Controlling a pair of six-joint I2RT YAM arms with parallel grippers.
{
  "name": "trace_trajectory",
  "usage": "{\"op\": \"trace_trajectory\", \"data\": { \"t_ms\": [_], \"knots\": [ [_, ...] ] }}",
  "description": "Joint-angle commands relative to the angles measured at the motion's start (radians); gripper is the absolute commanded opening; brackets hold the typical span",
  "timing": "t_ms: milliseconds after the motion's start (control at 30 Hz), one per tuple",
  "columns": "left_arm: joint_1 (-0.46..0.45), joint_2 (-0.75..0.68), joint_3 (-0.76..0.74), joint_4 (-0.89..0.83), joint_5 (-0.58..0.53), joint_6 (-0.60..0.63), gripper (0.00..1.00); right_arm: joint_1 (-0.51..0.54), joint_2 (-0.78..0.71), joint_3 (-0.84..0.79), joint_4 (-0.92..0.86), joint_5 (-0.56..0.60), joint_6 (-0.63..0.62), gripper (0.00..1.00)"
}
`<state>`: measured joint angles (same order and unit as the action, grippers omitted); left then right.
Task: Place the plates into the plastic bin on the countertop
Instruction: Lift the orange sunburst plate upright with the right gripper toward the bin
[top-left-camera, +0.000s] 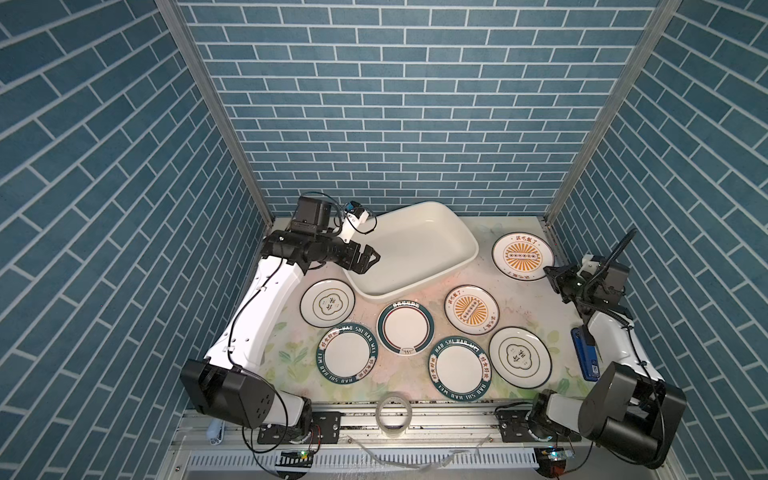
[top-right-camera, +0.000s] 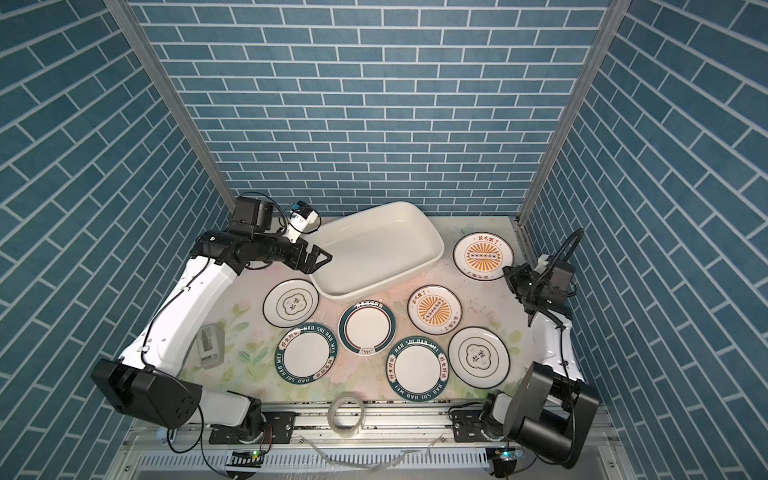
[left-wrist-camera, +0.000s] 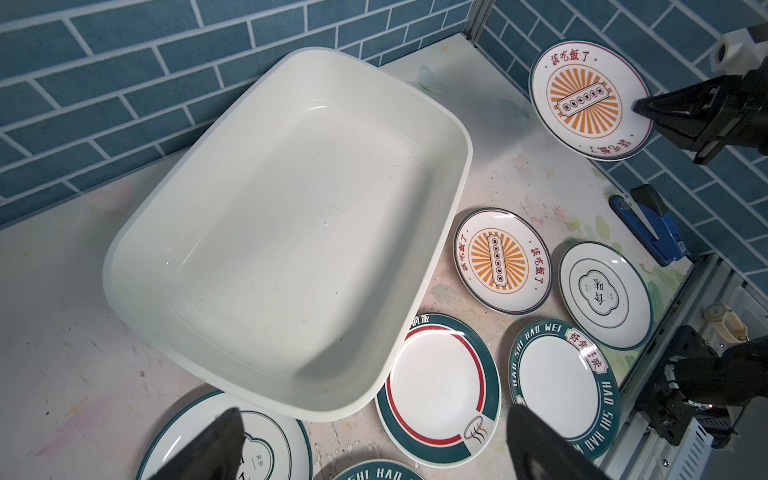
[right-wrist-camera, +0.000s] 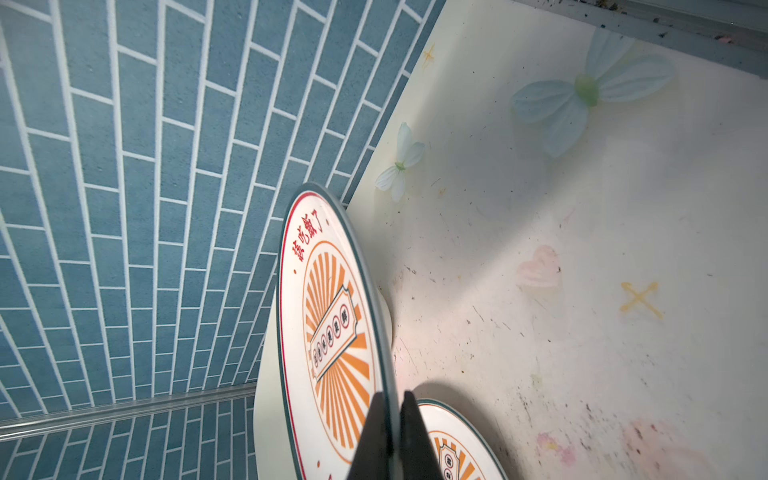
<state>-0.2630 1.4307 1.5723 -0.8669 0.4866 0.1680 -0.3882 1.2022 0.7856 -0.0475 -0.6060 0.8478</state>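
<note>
Both top views: L gripper (top-left-camera: 371, 262), jaws wide, nothing held, over 8 o'clock corner of glossy white rectangular plastic bin (top-left-camera: 415, 249). Six round white plates (top-left-camera: 405, 328) flat on floral countertop (top-left-camera: 484, 284), bin's 6 o'clock. R gripper (top-left-camera: 548, 271) pinching rim of orange-sunburst plate (top-left-camera: 521, 255), bin's 3 o'clock.
</note>
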Motion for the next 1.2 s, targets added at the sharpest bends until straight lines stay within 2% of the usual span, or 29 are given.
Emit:
{"op": "trace_trajectory", "data": {
  "t_ms": [0,333,567,733,933,1167],
  "knots": [
    [-0.007,-0.015,0.004,-0.020,-0.003,-0.014,0.99,0.005,-0.066,-0.004,-0.023,-0.032,-0.020,0.00],
    [-0.007,-0.033,0.023,-0.024,-0.018,-0.021,0.99,0.092,-0.118,0.071,-0.100,-0.006,-0.033,0.00],
    [-0.007,-0.046,0.015,-0.029,-0.035,-0.023,0.99,0.229,-0.124,0.132,-0.122,0.069,-0.032,0.00],
    [-0.006,-0.049,0.024,-0.037,-0.098,-0.034,0.99,0.332,-0.103,0.181,-0.130,0.120,-0.034,0.00],
    [0.002,-0.041,0.049,-0.034,-0.167,-0.057,1.00,0.467,0.005,0.278,-0.122,0.151,-0.042,0.00],
    [0.029,-0.036,0.087,-0.047,-0.177,-0.065,1.00,0.646,0.238,0.462,-0.130,0.194,-0.098,0.00]
  ]
}}
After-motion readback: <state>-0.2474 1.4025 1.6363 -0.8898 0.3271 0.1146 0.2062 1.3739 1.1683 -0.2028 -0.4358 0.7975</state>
